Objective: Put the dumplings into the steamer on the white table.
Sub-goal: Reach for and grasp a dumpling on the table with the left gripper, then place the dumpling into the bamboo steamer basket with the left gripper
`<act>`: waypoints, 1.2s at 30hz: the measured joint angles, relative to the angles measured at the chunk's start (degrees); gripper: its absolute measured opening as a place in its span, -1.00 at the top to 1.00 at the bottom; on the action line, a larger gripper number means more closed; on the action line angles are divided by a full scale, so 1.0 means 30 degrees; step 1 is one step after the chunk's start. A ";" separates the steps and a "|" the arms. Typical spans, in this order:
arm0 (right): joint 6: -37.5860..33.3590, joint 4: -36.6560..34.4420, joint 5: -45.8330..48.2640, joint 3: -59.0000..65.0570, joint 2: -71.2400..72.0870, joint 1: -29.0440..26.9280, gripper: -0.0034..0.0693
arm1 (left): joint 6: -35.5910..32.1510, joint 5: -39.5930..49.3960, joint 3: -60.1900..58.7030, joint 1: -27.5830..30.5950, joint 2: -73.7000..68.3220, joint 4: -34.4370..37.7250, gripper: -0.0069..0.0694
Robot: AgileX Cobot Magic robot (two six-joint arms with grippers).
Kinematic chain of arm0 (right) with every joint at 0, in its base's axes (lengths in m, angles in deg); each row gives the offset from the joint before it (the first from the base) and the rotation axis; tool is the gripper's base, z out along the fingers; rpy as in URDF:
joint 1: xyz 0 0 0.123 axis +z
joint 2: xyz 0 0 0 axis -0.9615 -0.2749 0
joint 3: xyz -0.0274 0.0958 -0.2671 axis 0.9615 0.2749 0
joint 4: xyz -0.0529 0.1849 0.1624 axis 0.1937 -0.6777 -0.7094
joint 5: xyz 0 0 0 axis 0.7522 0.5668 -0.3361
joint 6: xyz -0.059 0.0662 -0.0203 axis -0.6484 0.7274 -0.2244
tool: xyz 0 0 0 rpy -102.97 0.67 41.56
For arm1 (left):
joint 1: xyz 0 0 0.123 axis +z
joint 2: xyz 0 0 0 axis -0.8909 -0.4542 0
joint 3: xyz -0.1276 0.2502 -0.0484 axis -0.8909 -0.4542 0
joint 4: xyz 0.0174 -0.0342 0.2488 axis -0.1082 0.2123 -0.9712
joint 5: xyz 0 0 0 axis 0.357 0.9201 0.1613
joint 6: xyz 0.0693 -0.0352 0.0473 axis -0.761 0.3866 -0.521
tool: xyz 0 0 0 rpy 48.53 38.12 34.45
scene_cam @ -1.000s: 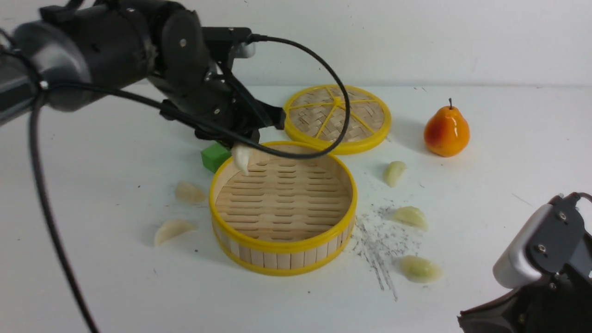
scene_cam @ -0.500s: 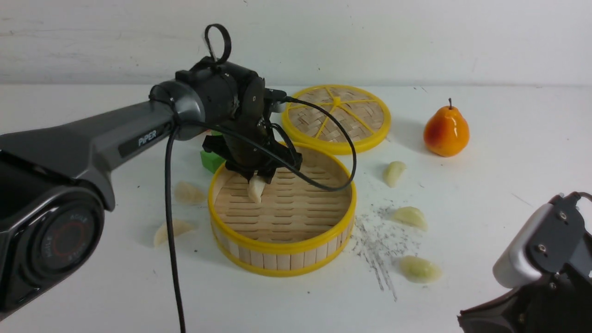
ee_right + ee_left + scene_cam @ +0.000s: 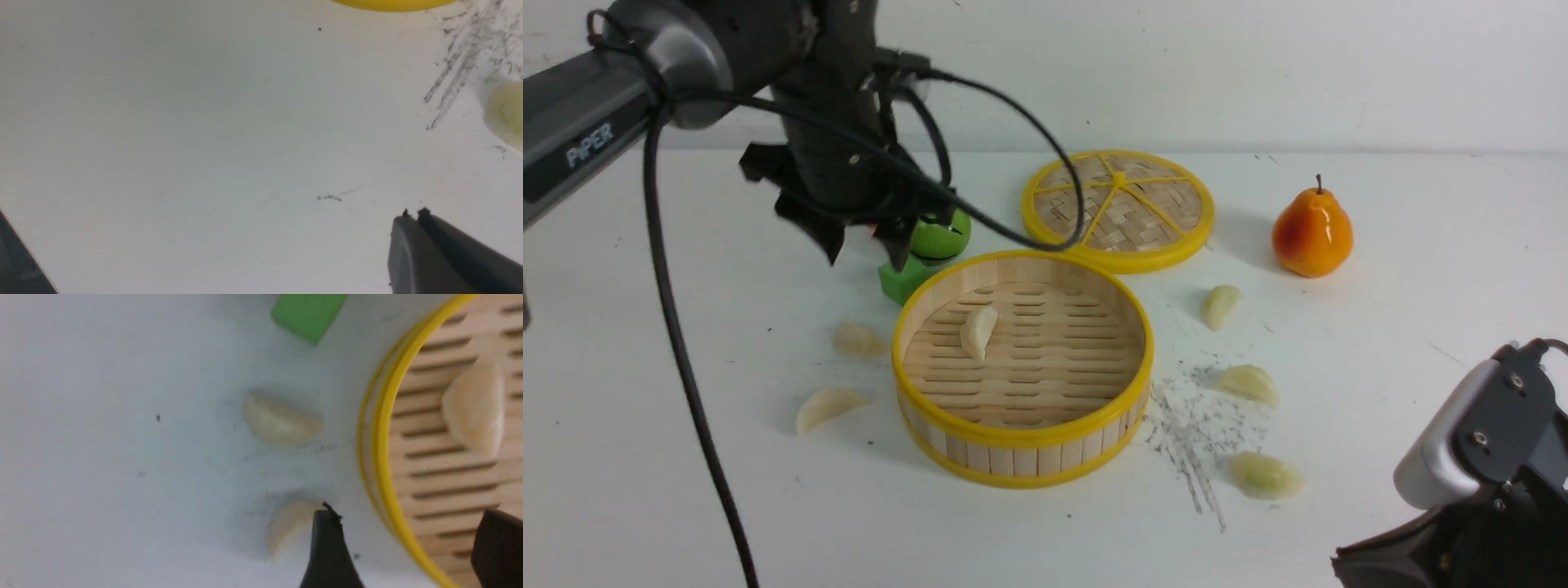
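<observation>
- Steamer (image 3: 1023, 457): one, upright at the middle of the desk (image 3: 1421, 286), lid off.
- Inner dumpling (image 3: 978, 331): cream, lay flat on the slatted floor in the steamer's left half. Its long axis ran near-to-far, with the far tip leaning slightly right.
- Far cream dumpling (image 3: 858, 340): on the desk near the steamer's left wall, long axis roughly left-to-right.
- Near cream dumpling (image 3: 827, 404): on the desk left of the steamer, long axis slanted near-left to far-right.
- Far greenish dumpling (image 3: 1218, 305): right of the steamer, slanted near-left to far-right.
- Middle greenish dumpling (image 3: 1248, 382): beside the scuff marks, slanted far-left to near-right.
- Near greenish dumpling (image 3: 1264, 474): lay roughly left-to-right.
- Left hand (image 3: 863, 249): hung above the desk behind the steamer's left rim, fingers pointing down, jaws wide apart and empty.
- Right hand (image 3: 412, 214): low over the desk at near right, fingertips pressed together, holding nothing.
- Lid (image 3: 1119, 208): flat behind the steamer.
- Pear (image 3: 1312, 233): upright, far right.
- Green block (image 3: 903, 278): just behind the steamer's left rim.
</observation>
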State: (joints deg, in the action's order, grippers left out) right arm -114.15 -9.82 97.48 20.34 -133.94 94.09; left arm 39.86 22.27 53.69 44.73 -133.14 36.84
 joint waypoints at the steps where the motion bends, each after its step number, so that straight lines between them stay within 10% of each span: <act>1: 0.0000 0.0000 0.0000 0.0000 0.0000 0.0000 0.88 | -0.0326 0.0000 -0.0985 0.0280 -0.0050 0.0296 -0.35; 14: 0.0000 0.0043 0.0070 0.0017 0.0000 0.0000 0.85 | -0.3808 -0.4389 -0.5618 0.1231 -0.0709 0.0091 -0.31; 21: 0.0000 -0.0013 0.0070 0.0017 0.0000 0.0000 0.83 | -0.4470 -0.4338 -0.5655 0.1231 -0.1787 -0.0410 0.32; 27: 0.0000 -0.0013 -0.0042 0.0017 0.0000 0.0000 0.81 | -0.3784 -0.2792 -0.4007 0.1231 -0.0805 -0.0191 0.33; 36: 0.0000 -0.0013 -0.0537 0.0017 0.0000 0.0000 0.79 | -0.1821 -0.4320 -0.0263 0.0582 0.0724 0.8212 0.33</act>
State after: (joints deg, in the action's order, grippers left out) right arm -114.15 -9.86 95.87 20.39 -133.94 94.09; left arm 34.40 9.31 52.90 46.47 -130.96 61.48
